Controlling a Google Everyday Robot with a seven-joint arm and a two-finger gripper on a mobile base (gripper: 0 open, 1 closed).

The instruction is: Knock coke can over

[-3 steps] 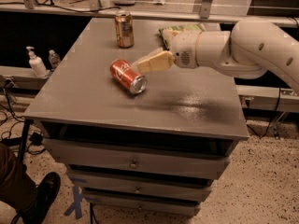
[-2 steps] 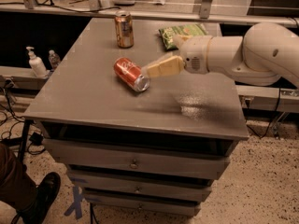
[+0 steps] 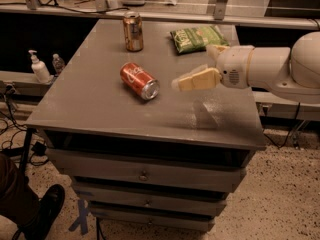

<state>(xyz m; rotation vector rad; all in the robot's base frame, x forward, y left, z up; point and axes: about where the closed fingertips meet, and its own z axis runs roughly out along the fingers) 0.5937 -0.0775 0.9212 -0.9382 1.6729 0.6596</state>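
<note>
- Camera view: coke can (image 3: 139, 80) lies on its side near the middle of the table (image 3: 95, 111), silver top facing the front right; judged from this, the knock-over is done
- gripper (image 3: 181, 83) hangs just right of the can, apart from it, low over the tabletop; its tan fingers are wide open, holding nothing
- Risk: the can is round and loose on a smooth top, so a brush from the arm as it pulls clear could set it rolling toward an edge and off
- Risk: a wide swing back could catch the green snack bag (image 3: 197, 38) behind the gripper, or the upright gold can (image 3: 133, 31) at the back
- Surface: flat grey top with a dull sheen, over a stack of drawers (image 3: 143, 175)
- Room: speckled floor, cables at left, pump bottle (image 3: 39, 68) on a low ledge, someone's shoe (image 3: 47, 204) at lower left
</note>
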